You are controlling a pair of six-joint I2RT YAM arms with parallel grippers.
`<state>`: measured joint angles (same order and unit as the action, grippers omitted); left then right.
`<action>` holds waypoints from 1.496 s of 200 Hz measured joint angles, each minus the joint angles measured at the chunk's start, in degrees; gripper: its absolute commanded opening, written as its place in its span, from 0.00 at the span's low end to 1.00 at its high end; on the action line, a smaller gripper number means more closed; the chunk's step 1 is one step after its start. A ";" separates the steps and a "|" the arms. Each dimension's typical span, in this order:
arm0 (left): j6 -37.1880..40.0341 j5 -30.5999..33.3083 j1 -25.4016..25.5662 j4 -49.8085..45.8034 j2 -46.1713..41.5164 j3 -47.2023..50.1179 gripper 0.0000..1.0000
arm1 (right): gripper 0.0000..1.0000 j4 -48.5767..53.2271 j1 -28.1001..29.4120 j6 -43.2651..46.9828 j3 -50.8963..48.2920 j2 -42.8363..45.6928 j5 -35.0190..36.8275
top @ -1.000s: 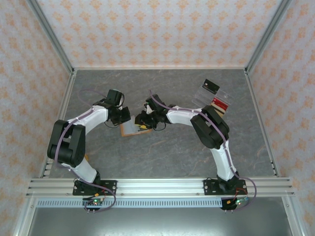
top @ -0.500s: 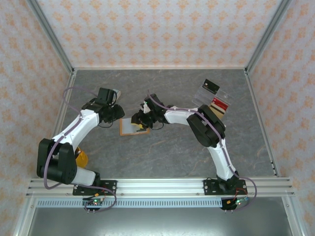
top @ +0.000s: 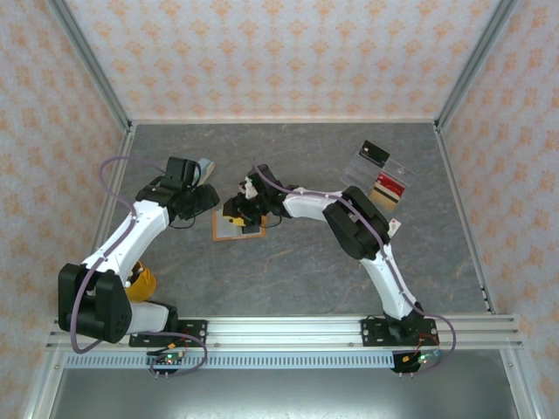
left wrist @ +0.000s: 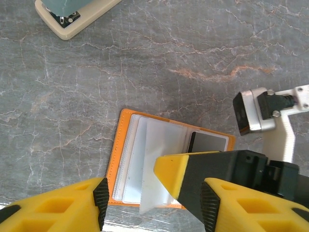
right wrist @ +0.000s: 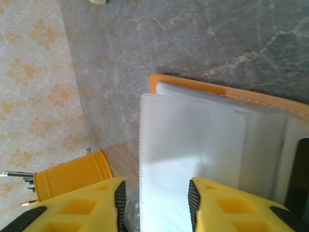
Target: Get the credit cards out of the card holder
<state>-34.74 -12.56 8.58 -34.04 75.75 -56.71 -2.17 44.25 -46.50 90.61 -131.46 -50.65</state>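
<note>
**Over the card holder [left wrist: 123, 159], jaws wide on both arms**

Right gripper [right wrist: 154, 203] hangs right above the card holder, fingers apart, a clear pocket leaf [right wrist: 193, 145] standing between them. Left gripper [left wrist: 154, 207] sits just beside the holder, jaws spread, nothing in them. One dark credit card [left wrist: 208, 143] tucked inside it

Bright, even diffuse light; soft shadows; glare on card holder [right wrist: 203, 145] pockets; wrist-cam fg blurry.

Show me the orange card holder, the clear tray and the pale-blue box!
card holder [left wrist: 161, 154], left wrist view, on its see-through inner page.
clear tray [top: 363, 168], top external view, on a bare clear patch.
pale-blue box [left wrist: 72, 13], left wrist view, on its blue-green top.
</note>
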 measured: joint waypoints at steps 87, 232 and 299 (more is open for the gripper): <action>-0.44 -5.11 0.00 0.63 1.57 1.01 0.44 | 0.29 9.94 0.13 7.10 0.48 3.67 7.13; -1.49 -16.35 5.31 9.01 18.01 1.03 0.17 | 0.09 20.63 0.13 11.10 -8.41 13.75 24.02; -1.49 -18.56 5.33 11.19 21.84 -0.04 0.16 | 0.09 23.47 0.13 12.13 -6.34 11.96 26.69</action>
<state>-36.23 -31.11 13.91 -22.85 97.58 -56.75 21.30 44.38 -34.37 84.27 -119.50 -23.97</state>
